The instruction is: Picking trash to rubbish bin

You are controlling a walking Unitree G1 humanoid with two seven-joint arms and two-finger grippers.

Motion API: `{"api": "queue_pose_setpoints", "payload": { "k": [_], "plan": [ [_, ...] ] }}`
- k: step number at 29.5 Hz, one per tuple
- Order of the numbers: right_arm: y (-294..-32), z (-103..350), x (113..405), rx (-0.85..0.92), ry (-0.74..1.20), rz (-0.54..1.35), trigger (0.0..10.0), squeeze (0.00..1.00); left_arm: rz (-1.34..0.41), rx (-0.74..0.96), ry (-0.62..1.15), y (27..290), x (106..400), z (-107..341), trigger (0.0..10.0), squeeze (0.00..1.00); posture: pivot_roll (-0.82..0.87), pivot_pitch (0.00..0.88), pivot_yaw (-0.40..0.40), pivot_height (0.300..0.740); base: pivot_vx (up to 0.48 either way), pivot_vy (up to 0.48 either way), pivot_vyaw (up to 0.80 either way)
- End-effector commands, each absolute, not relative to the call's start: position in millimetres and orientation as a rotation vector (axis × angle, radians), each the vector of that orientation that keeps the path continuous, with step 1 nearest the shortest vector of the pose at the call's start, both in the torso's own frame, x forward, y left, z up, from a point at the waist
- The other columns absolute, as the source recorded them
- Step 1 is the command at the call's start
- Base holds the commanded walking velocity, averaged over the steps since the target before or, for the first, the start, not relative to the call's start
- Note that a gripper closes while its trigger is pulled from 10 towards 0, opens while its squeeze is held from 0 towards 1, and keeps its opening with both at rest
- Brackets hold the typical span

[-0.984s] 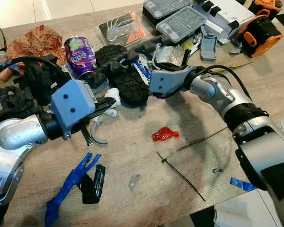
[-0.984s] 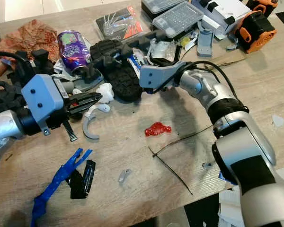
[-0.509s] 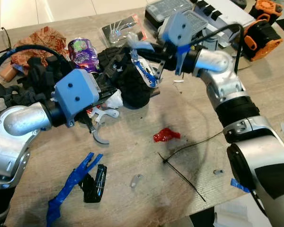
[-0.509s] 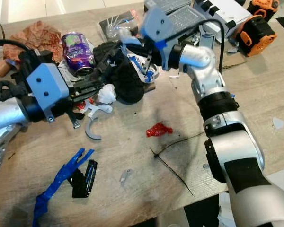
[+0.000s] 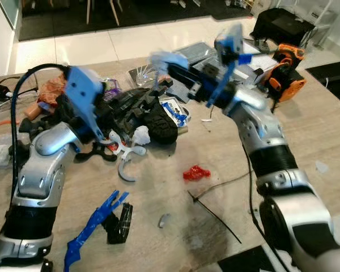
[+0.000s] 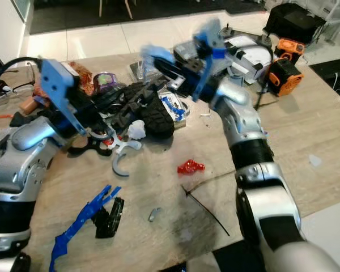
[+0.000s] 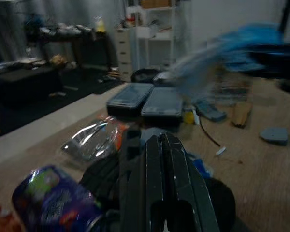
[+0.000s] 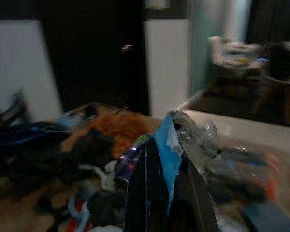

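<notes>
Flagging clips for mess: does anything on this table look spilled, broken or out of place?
Yes. Scraps litter the table: a crumpled red scrap, a black cable tie, a torn blue strip beside a black piece, and a curved white fragment.

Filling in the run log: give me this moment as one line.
right gripper: raised above table, shut on blue-and-clear wrapper | left gripper: shut, empty, over black parts pile | bin: unseen
</notes>
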State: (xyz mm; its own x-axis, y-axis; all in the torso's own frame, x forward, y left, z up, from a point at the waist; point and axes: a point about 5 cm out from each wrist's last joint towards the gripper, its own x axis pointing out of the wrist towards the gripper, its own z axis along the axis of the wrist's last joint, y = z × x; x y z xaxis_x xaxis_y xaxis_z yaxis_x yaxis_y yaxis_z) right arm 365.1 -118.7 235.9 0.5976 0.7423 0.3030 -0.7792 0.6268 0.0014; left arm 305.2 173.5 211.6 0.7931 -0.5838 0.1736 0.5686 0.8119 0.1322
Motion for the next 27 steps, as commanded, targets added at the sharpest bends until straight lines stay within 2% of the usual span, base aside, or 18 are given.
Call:
{"api": "queue_pose_setpoints", "payload": {
  "k": [1,2,3,8,18,27],
  "plan": [
    [-127,218,359,0.264,-0.243,0.754,10.0,0.0,-0.53,0.028,-0.161,179,302,193,10.0,0.0,0.01,0.0,-0.02,0.74,0.0,0.0,0.0],
    [-127,218,359,0.264,-0.243,0.754,10.0,0.0,-0.53,0.028,-0.161,179,302,193,10.0,0.0,0.01,0.0,-0.02,0.74,0.0,0.0,0.0],
    [-127,200,354,0.314,-0.19,0.67,10.0,0.0,-0.477,0.003,-0.127,181,301,183,10.0,0.0,0.02,0.0,-0.032,0.74,0.0,0.0,0.0],
    [-117,180,342,0.338,-0.155,0.621,10.0,0.0,-0.414,-0.046,-0.117,177,299,170,10.0,0.0,0.02,0.0,-0.041,0.74,0.0,0.0,0.0],
    [-118,179,349,0.322,-0.139,0.548,10.0,0.0,-0.375,-0.039,-0.122,162,304,164,10.0,0.0,0.03,0.0,-0.046,0.74,0.0,0.0,0.0],
    [-121,177,347,0.317,-0.128,0.522,10.0,0.0,-0.373,-0.01,-0.128,162,304,164,10.0,0.0,0.03,0.0,-0.039,0.74,0.0,0.0,0.0]
  ]
}}
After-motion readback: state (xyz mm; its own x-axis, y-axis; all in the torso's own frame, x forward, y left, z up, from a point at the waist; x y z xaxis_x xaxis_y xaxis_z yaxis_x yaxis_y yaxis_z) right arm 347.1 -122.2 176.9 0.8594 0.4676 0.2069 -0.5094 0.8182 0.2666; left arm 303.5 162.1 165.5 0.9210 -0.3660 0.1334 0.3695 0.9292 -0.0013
